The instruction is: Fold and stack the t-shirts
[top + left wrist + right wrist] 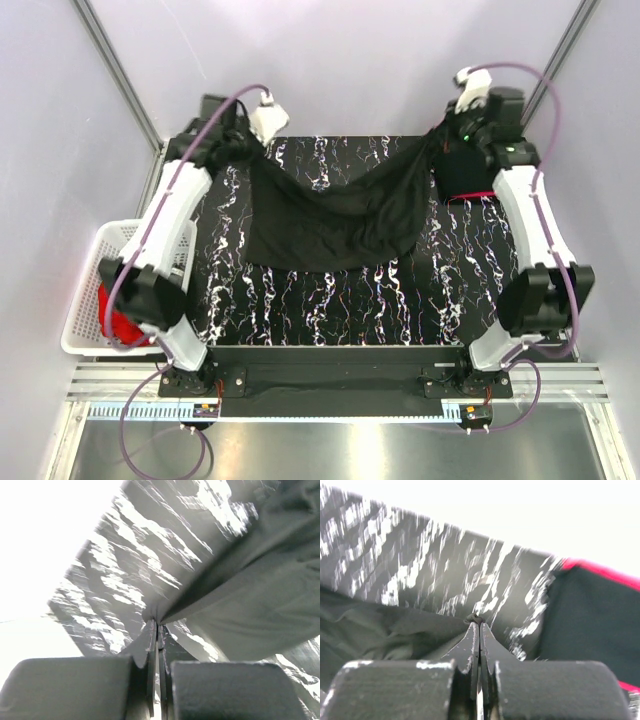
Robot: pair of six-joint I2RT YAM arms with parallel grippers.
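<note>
Pinching black t-shirt point(330, 225) at two corners: left tool point(156, 624) and right tool point(479, 621), both clamped; hem seemingly resting on counter point(300, 305).

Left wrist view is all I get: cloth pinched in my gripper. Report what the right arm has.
Observer: The right gripper is shut on the same black t-shirt, at its other upper end.
Operator: Describe how the shirt hangs.
Observer: It sags between the left gripper and the right one, and its lower part seems to be draped on the table.
Operator: Name what sits beside the right gripper.
Observer: A folded pile, black on top with a red edge beneath.
</note>
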